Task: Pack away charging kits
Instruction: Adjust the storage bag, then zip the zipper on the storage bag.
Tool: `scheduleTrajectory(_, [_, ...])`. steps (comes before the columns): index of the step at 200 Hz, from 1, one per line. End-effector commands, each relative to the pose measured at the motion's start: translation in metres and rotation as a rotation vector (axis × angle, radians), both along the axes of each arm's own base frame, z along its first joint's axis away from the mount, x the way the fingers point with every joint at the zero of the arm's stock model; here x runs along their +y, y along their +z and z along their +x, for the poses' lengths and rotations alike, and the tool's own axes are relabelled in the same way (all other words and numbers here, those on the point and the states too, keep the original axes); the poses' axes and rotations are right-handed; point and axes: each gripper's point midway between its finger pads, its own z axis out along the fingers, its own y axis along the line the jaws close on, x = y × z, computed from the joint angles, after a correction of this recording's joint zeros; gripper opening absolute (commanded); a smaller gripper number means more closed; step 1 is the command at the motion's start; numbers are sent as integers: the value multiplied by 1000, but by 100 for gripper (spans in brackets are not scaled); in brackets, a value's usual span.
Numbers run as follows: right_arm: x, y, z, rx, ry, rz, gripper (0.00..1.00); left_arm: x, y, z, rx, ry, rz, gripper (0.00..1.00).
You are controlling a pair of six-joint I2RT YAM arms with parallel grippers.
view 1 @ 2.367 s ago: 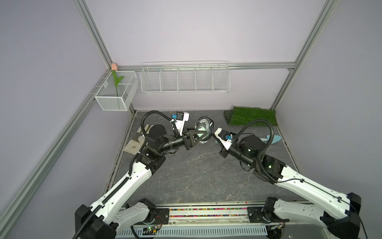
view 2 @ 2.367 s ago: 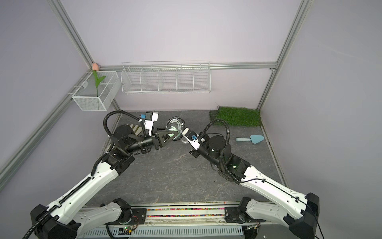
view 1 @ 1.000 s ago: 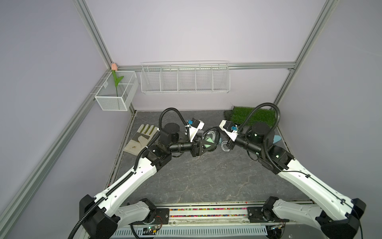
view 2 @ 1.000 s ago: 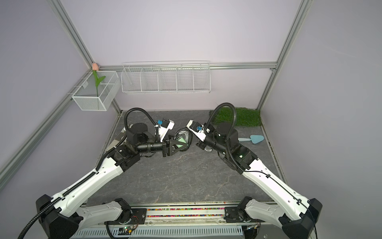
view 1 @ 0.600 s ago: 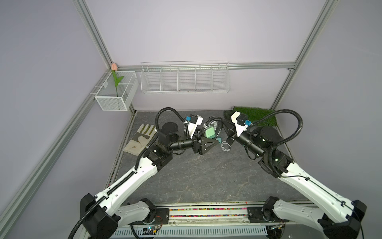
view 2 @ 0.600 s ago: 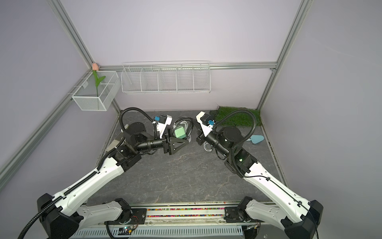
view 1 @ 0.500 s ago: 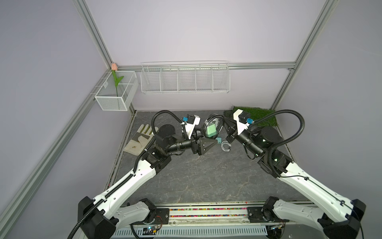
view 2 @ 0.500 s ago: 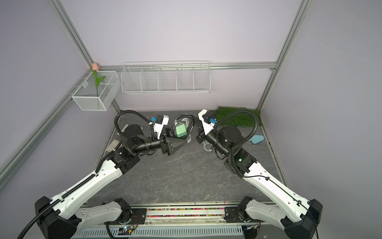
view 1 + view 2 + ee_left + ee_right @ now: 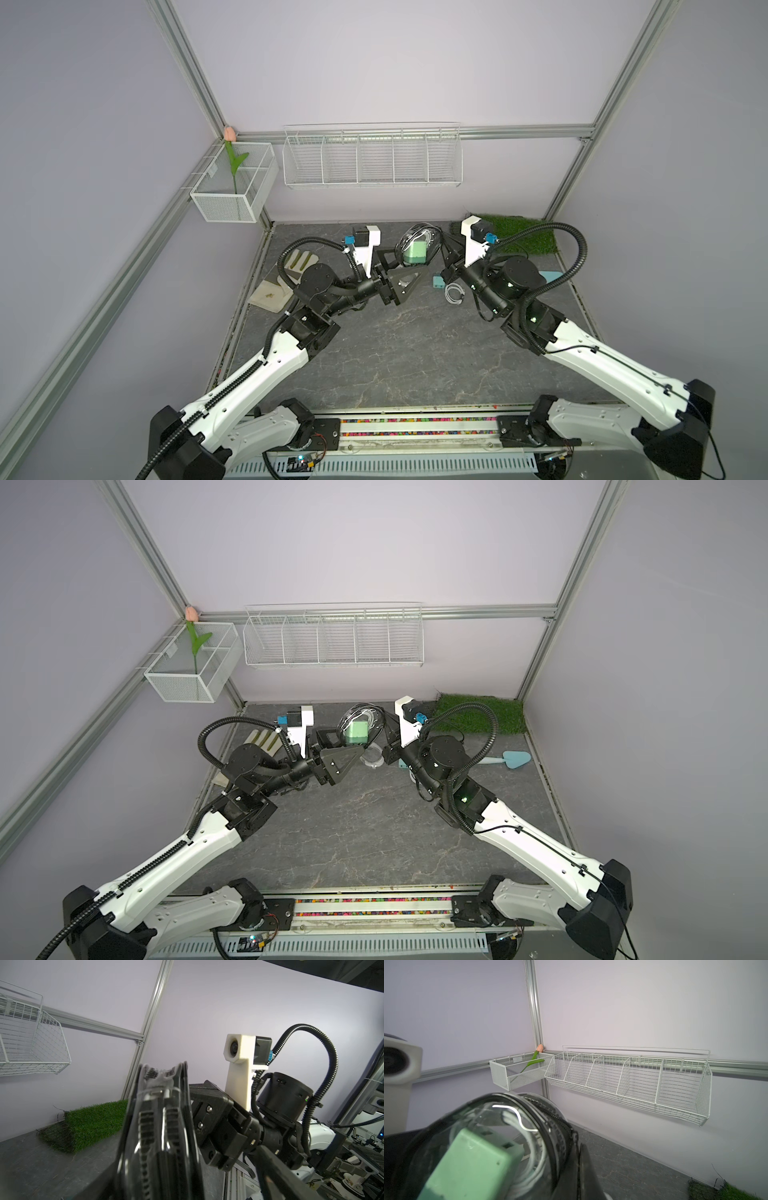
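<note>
R jaws pinch case [image 9: 415, 231] rim; L jaws spread beside it, prob. clear.

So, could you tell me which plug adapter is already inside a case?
The pale green adapter, inside the black-rimmed case held in the air; the teal adapter lies loose on the table beside a coiled white cable.

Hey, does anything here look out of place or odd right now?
A teal plug adapter and a coiled white cable lie loose on the table beside the right arm, outside any case. The right gripper holds a packed case on edge, in the air. Nothing looks spilled or damaged.
</note>
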Motion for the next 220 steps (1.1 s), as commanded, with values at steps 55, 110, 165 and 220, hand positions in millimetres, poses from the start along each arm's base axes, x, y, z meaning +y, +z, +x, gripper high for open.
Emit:
scheduleTrajectory(55, [-1, 18, -1, -26, -31, 53, 6, 5, 7, 19, 18, 103, -36, 20])
scheduleTrajectory(110, [-8, 4, -6, -162, 5, -272, 6, 2, -21, 17, 100, 96, 171, 0])
scheduleTrajectory(165, [-19, -4, -5, -263, 134, -537, 6, -2, -60, -17, 130, -78, 343, 0])
scheduleTrajectory(220, [-12, -1, -11, -303, 237, -610, 6, -12, -104, -17, 183, -149, 457, 0])
